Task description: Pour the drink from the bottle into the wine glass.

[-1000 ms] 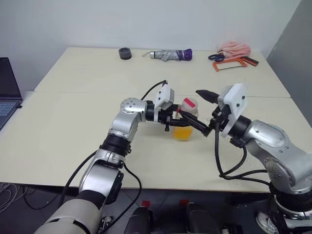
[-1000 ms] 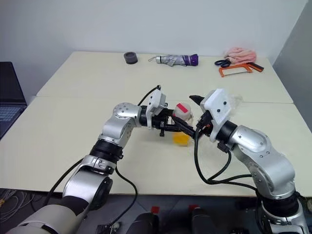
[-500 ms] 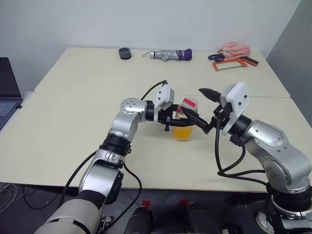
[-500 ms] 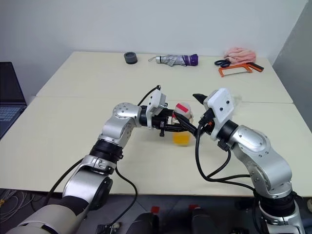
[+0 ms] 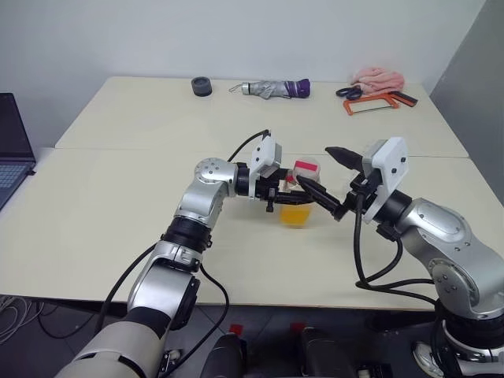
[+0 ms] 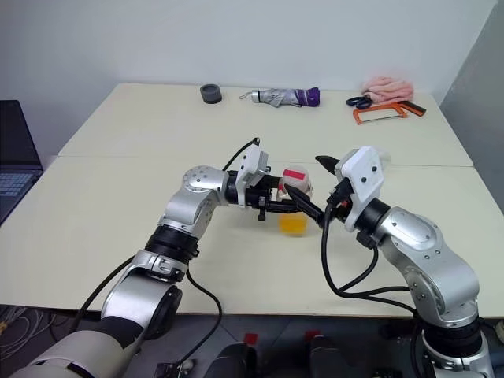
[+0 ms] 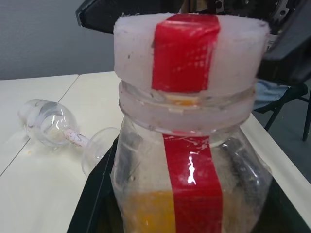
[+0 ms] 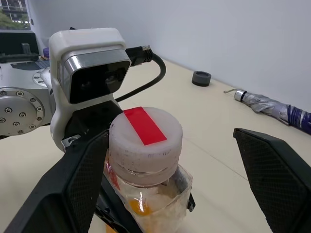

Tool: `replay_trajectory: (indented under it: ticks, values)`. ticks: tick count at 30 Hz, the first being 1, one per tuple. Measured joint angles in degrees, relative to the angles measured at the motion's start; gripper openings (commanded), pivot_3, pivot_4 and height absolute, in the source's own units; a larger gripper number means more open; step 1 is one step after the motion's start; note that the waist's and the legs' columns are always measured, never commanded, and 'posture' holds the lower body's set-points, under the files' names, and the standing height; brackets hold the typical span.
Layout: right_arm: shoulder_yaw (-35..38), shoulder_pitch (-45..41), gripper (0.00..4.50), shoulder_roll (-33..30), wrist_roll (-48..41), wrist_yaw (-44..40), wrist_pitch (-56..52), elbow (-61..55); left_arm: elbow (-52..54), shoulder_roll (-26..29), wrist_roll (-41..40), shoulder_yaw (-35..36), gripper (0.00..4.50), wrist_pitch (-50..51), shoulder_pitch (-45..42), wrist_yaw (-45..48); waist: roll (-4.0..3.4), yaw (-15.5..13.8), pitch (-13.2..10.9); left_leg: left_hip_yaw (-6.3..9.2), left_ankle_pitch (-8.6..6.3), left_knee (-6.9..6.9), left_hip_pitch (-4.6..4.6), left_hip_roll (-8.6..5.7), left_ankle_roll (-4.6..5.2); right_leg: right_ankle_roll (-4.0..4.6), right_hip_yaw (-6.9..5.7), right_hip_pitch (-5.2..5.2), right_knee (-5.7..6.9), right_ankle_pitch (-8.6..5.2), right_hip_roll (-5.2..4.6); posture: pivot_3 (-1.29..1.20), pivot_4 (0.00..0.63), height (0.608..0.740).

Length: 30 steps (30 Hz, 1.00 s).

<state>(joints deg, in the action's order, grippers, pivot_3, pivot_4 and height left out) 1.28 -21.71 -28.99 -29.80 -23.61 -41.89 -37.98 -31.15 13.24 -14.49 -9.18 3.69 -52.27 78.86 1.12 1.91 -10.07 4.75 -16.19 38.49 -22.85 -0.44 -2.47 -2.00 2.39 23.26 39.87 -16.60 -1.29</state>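
**Bottle held capped over the table**

The bottle (image 5: 302, 194), cap (image 8: 145, 139) on, stands upright above the table (image 5: 118, 197), clamped in the left gripper (image 5: 285, 191). The right gripper (image 5: 329, 179) spreads its fingers wide on either side of the cap (not touching it). The drink (image 5: 296, 214) fills the bottle's lower part. The glass (image 7: 60, 130) lies on its side on the tabletop beyond.
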Motion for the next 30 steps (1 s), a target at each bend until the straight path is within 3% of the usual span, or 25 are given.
replay_trajectory:
  ticks: [30]
  values:
    - [2.2,1.0,4.30,-0.9,-9.7,-0.9,-3.3,-1.6,0.0,0.0,0.0,0.0,1.74,0.0,0.0,0.4,0.00,0.0,0.0,-0.01,0.00,0.00,0.00,0.00,0.00,0.00,0.01,0.00,0.00,0.00,0.01,0.00,0.150,0.740]
